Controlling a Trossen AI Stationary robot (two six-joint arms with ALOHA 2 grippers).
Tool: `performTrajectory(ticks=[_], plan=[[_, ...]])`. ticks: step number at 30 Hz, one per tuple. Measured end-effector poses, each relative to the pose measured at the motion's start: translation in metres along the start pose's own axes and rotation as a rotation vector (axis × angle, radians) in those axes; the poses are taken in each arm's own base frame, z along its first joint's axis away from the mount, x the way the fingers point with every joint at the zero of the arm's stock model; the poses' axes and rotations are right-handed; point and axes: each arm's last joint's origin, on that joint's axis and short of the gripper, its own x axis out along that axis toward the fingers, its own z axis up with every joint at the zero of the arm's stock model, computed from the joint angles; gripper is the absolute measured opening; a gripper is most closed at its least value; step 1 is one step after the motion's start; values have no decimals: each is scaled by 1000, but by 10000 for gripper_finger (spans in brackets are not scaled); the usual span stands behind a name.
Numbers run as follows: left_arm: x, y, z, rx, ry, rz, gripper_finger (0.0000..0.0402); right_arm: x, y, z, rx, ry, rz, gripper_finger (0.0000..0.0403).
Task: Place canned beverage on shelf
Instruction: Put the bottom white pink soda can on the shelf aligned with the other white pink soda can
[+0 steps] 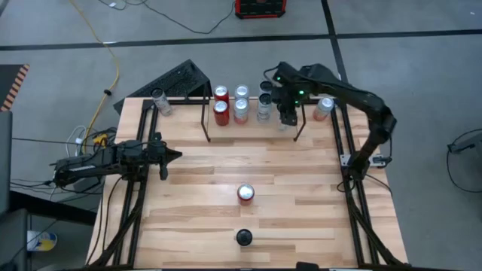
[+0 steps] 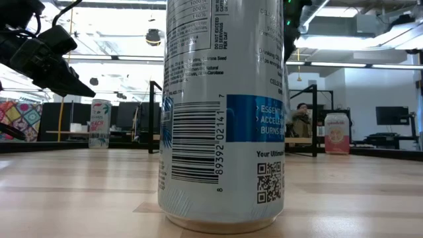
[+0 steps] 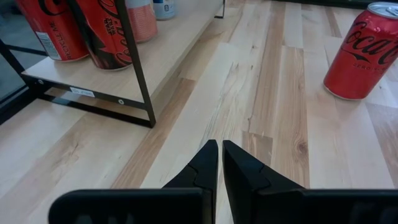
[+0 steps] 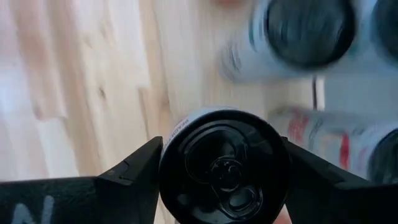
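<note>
Bright ceiling lights are washing out the room in the low view. Motion blur is smearing the cans in the right wrist view. Overhead light is falling evenly across the bench, casting soft shadows.

Floor: grey concrete, crossed by dark seam lines.
Cables: yellow cable and black cable trailing over the floor beside the table.
Red case: red and black box on the floor, beyond the table's far edge.
Table top: pale wooden planks.
Ceiling lights: bright strips overhead, seen in the low view.
Far room: desks, a dark monitor, a colourful patterned panel.
Person: seated far back.
</note>
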Motion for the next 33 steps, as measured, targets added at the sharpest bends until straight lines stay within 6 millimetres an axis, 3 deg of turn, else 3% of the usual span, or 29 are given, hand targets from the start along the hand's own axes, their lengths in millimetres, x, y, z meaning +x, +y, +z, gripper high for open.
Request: performTrajectory(ticks=[7, 13, 17, 22, 27, 33], plan=[[0, 0, 0, 0, 0, -1, 11, -37, 2, -26, 38, -249, -25, 254], [0, 0, 0, 0, 0, 0, 11, -35, 5, -34, 27, -253, -12, 255], [0, 0, 0, 0, 0, 0, 11, -24, 3, -30, -66, -216, 1, 255], [0, 0, 0, 0, -1, 0, 11, 6, -1, -22, -207, -98, 33, 255], [0, 0, 0, 0, 0, 0, 11, 33, -5, -15, -207, -22, 55, 255], [0, 0, 0, 0, 0, 0, 11, 44, -8, -12, -211, 9, 63, 255]])
